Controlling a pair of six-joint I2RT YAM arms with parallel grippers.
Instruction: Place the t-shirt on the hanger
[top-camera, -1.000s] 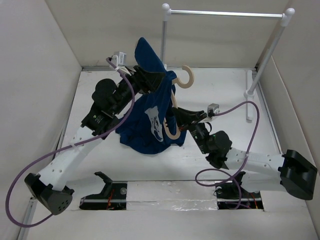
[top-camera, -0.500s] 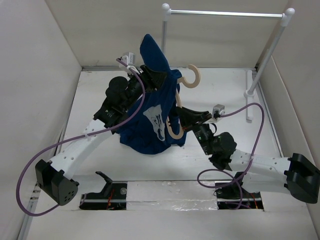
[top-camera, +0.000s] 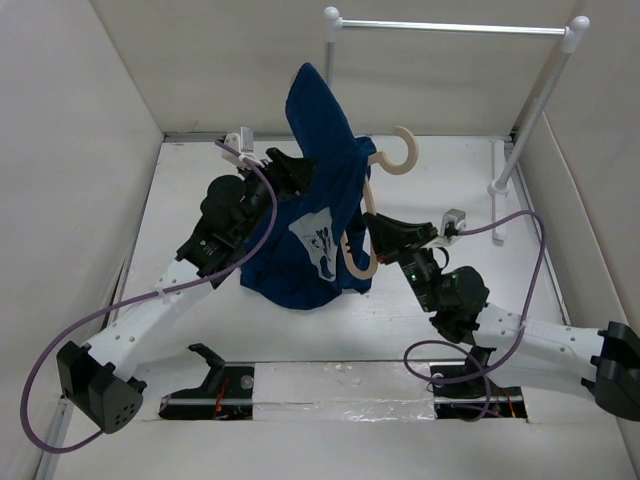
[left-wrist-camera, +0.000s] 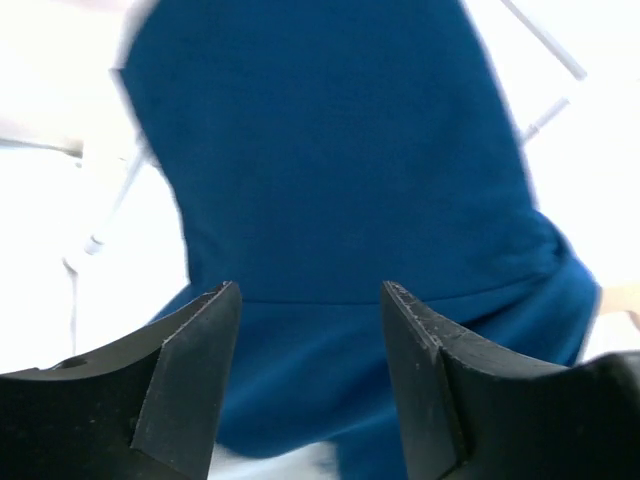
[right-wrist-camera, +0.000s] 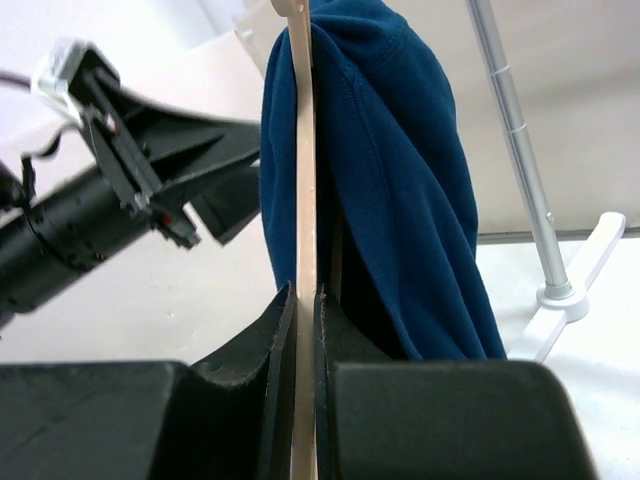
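The navy t-shirt (top-camera: 322, 195), with its white print (top-camera: 318, 240), hangs draped over the pale wooden hanger (top-camera: 402, 158) and is held up above the table. My right gripper (top-camera: 376, 232) is shut on the hanger's lower frame. In the right wrist view the hanger (right-wrist-camera: 300, 150) stands edge-on between my right gripper's (right-wrist-camera: 305, 295) jaws, with the t-shirt (right-wrist-camera: 410, 190) hanging to its right. My left gripper (top-camera: 303, 166) is open at the shirt's left shoulder. In the left wrist view its jaws (left-wrist-camera: 310, 290) stand apart, with blue cloth (left-wrist-camera: 330, 170) just beyond them.
A rack with white posts and a silver bar (top-camera: 450, 28) stands at the back right, and its foot (top-camera: 497, 190) rests on the table. Its post (right-wrist-camera: 512, 140) shows in the right wrist view. White walls enclose the table on the left, back and right.
My right gripper has carried the hanger and shirt up and to the right. My left gripper has drawn back a little to the left.
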